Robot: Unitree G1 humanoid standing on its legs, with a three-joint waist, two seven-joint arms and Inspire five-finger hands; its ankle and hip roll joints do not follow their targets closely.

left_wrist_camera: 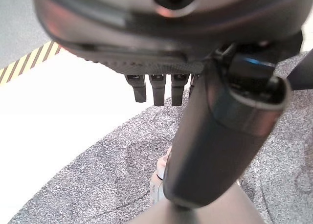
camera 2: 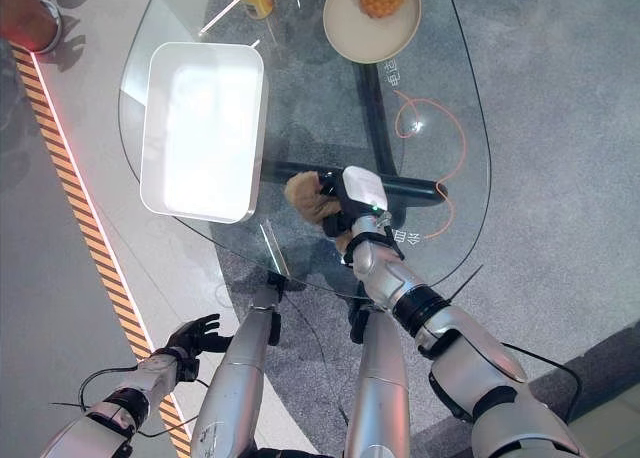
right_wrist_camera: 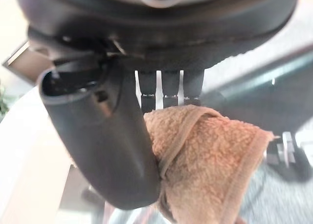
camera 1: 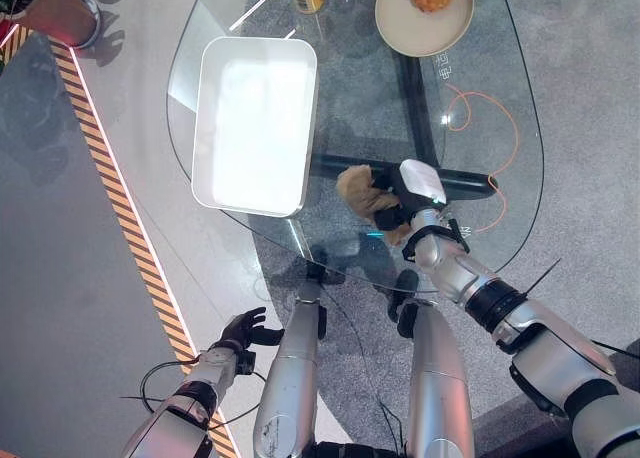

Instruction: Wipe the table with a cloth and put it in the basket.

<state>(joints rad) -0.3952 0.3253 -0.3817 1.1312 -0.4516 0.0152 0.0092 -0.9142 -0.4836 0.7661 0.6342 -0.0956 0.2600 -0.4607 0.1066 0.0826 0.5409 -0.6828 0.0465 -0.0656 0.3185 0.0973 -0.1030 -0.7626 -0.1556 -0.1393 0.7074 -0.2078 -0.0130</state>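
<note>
Two hands in view. Low at left, off the table (camera 1: 500, 88) and over the floor: left hand (camera 1: 243, 329), fingers relaxed, holding nothing. On the glass, white basket (camera 1: 255, 123). Just right of it, tan cloth (camera 1: 360, 192) pinched in right hand (camera 1: 405, 196), thumb (right_wrist_camera: 105, 150) curled round it.

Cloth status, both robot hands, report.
Right robot hand shut on tan cloth, on the glass table. Left robot hand open, low beside the table. White basket unobstructed, left of the cloth.
</note>
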